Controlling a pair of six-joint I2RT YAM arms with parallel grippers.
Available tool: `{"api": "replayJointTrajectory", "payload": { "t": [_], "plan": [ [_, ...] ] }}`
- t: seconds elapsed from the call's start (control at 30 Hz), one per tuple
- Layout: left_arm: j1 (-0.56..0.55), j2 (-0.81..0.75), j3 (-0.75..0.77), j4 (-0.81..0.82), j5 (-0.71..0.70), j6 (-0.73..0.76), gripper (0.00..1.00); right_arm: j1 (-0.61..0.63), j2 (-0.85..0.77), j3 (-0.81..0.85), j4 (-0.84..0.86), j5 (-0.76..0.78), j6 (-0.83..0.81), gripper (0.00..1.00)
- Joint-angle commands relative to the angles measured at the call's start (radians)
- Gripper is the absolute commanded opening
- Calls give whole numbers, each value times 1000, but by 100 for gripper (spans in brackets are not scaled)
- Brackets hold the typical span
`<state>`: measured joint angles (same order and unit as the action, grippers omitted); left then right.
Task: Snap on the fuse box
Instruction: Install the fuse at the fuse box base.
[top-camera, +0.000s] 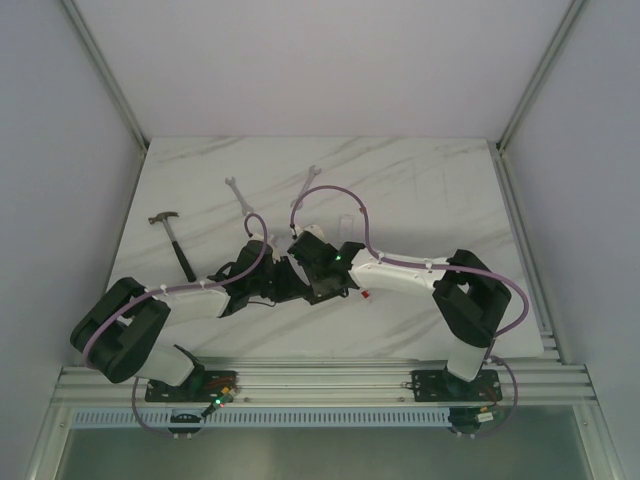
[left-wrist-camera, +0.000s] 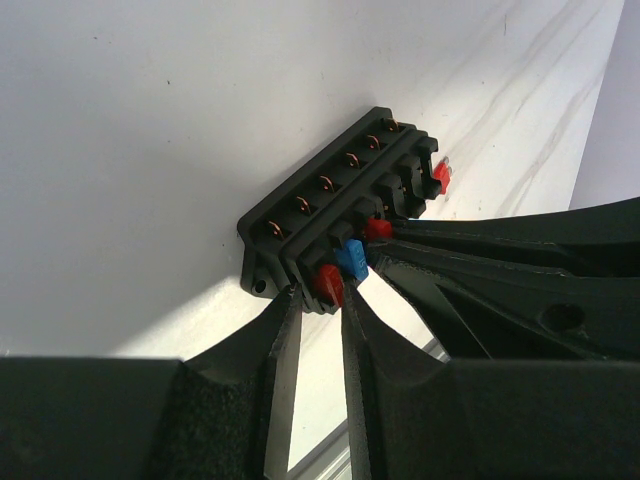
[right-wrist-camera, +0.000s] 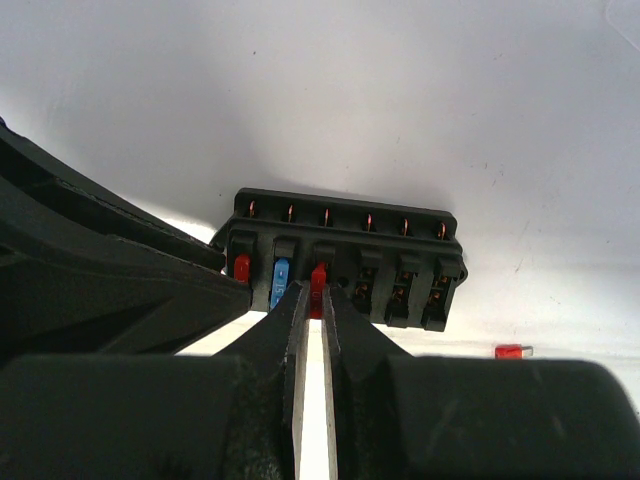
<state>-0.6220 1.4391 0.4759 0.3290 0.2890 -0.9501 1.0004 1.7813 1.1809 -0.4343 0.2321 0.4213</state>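
The black fuse box (right-wrist-camera: 345, 235) lies on the white table and also shows in the left wrist view (left-wrist-camera: 320, 205). It holds a red fuse (right-wrist-camera: 241, 266) and a blue fuse (right-wrist-camera: 281, 282) in its first two slots; the last three slots are empty. My right gripper (right-wrist-camera: 318, 292) is shut on a second red fuse (right-wrist-camera: 319, 273) at the third slot. My left gripper (left-wrist-camera: 320, 292) is shut on the near end of the box, over the red fuse (left-wrist-camera: 329, 283) there. In the top view both grippers meet mid-table and hide the box.
A loose red fuse (right-wrist-camera: 510, 351) lies on the table right of the box, also in the top view (top-camera: 367, 294). A thin clear cover (top-camera: 345, 225) lies just behind the arms. A hammer (top-camera: 175, 240) and two wrenches (top-camera: 240, 195) (top-camera: 305, 185) lie further back left.
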Motion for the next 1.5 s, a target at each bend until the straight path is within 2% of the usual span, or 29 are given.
{"api": "replayJointTrajectory", "payload": {
  "t": [0.0,0.7,1.47],
  "plan": [
    [10,48,-40,-157,-94,36,30,-15,94,-89,-222,11,-34,0],
    [10,46,-46,-160,-98,33,30,-22,93,-82,-253,18,-51,0],
    [12,49,-50,-161,-105,33,30,-24,242,-136,-224,-6,-65,0]
  ]
}}
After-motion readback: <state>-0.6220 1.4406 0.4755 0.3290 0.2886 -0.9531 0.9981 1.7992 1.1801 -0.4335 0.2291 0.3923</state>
